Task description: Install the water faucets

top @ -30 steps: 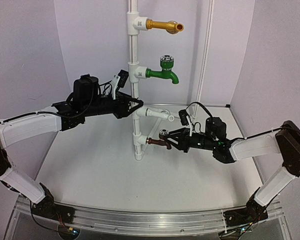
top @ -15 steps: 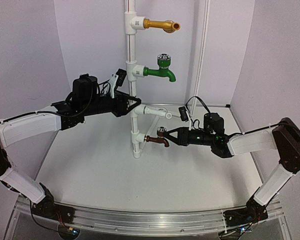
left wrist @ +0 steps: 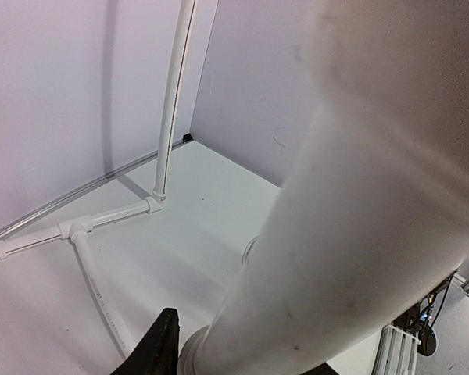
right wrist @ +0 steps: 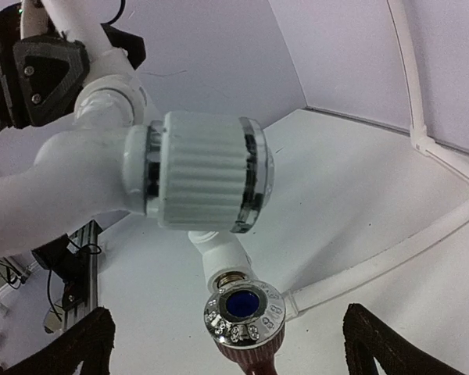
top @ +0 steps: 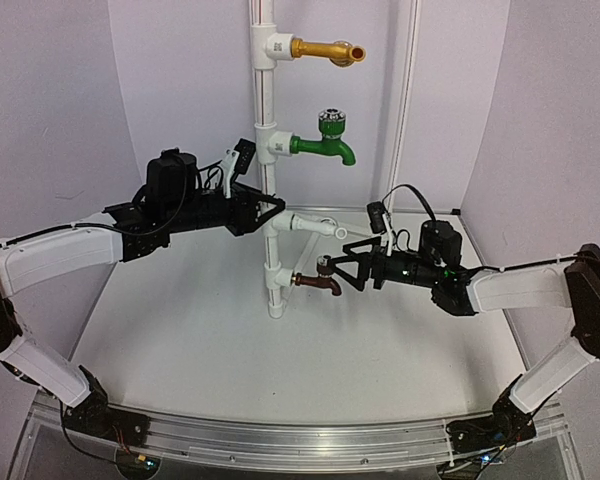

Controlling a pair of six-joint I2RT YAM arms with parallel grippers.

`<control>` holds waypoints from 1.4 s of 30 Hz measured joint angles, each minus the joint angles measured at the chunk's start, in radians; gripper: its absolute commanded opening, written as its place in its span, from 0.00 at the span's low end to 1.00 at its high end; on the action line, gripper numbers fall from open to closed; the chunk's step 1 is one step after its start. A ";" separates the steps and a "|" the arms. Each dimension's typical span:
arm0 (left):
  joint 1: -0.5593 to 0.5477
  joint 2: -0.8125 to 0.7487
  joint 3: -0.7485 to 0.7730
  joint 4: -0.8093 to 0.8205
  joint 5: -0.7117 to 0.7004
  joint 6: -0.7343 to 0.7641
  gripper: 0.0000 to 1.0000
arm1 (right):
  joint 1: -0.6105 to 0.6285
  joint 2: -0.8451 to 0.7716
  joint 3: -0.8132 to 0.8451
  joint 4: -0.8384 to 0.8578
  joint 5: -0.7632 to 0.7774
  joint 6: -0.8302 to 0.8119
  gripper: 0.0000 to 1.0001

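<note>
Right wrist view, right pincer (right wrist: 230, 334) spread — brown tap (right wrist: 244, 312) between its jaws, left pincer (top: 270, 213) pinching pipe (top: 265, 100).

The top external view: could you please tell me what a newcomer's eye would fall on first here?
A tall white pipe rises at the table's middle, carrying a gold faucet at top, a green faucet below and a small brown tap lowest. The left gripper clamps the pipe from the left, while the right gripper stands open around the tap's silver knob.
</note>
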 measured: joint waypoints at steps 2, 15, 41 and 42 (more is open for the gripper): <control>0.000 0.000 0.000 0.000 0.000 0.000 0.00 | 0.000 -0.002 -0.003 0.006 0.011 -0.073 0.98; 0.000 0.000 0.000 0.000 0.001 0.000 0.00 | 0.000 0.150 0.080 -0.092 -0.060 -0.347 0.75; 0.000 0.000 0.000 -0.001 0.002 0.000 0.00 | -0.013 0.256 0.160 -0.086 -0.188 -0.386 0.61; 0.000 0.000 0.000 0.000 0.003 0.000 0.00 | -0.013 0.258 0.153 -0.079 -0.188 -0.385 0.64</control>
